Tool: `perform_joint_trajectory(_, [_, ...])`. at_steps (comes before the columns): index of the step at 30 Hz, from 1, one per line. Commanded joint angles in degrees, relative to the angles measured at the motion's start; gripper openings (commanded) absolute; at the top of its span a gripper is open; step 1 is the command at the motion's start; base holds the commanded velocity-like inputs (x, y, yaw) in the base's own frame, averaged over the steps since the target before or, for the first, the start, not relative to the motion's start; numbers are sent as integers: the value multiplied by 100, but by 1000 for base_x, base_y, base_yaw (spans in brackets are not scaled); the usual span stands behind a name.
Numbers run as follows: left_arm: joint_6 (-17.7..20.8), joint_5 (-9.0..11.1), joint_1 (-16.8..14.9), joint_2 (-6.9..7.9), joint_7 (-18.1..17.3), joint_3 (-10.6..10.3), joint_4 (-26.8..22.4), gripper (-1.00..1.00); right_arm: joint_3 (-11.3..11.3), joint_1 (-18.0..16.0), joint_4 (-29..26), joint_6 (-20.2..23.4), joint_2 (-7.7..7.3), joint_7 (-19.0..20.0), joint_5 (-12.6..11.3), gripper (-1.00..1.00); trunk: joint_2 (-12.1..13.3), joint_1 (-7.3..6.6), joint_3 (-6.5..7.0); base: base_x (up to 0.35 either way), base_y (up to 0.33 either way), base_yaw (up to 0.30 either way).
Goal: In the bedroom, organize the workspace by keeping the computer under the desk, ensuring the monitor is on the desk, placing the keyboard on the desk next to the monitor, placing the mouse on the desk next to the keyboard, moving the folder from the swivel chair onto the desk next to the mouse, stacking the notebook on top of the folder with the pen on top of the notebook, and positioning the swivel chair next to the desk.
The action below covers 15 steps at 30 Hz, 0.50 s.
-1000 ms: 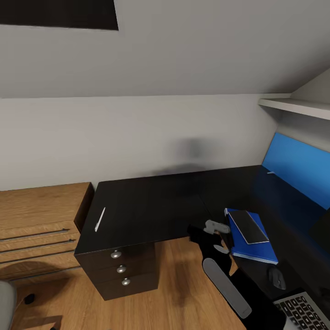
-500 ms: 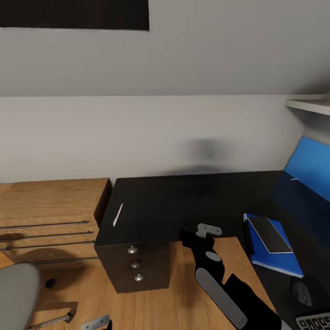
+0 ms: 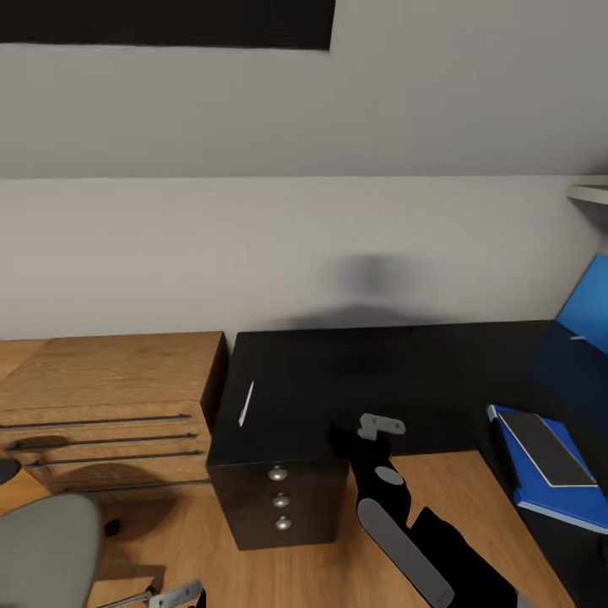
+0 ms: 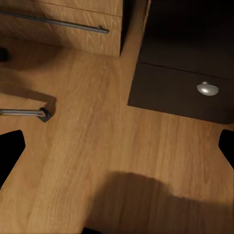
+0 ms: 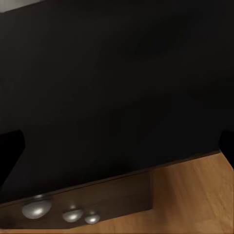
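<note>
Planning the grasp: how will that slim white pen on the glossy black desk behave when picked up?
The slim white pen looks thin and light, so probably stiff but hard to pinch. Lying flat on the glossy black desk near its edge, it may roll or slide off if nudged.

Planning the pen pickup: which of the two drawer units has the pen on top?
The desk unit with round silver knobs holds the pen; the wooden chest doesn't.

- Desk (image 3: 338, 371): glossy black top, dark drawer fronts, round silver knobs (image 3: 277, 475).
- Pen (image 3: 247, 403): white.
- Folder (image 3: 591, 507): bright blue, dark spine edge.
- Notebook (image 3: 547, 448): grey, glossy.
- Chest (image 3: 110, 405): light wood grain, dark metal bar handles.
- Floor (image 3: 473, 498): light wood planks.
- Wall (image 3: 253, 245): pale grey.
- Swivel chair (image 3: 42, 557): grey.
</note>
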Motion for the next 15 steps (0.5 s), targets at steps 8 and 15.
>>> perform_joint_trajectory(8, [-18, 65, 0, 4, 32, -21, 4, 100, 22, -8, -3, 37, 2, -39, 111, 100, -4, 4, -6, 163, 67, 118])
perform_joint_trajectory(15, [-11, 64, -2, 4, 38, -21, 5, 100, 23, -8, 12, 27, 10, -37, 193, 100, -4, 4, -6, 21, 8, 256])
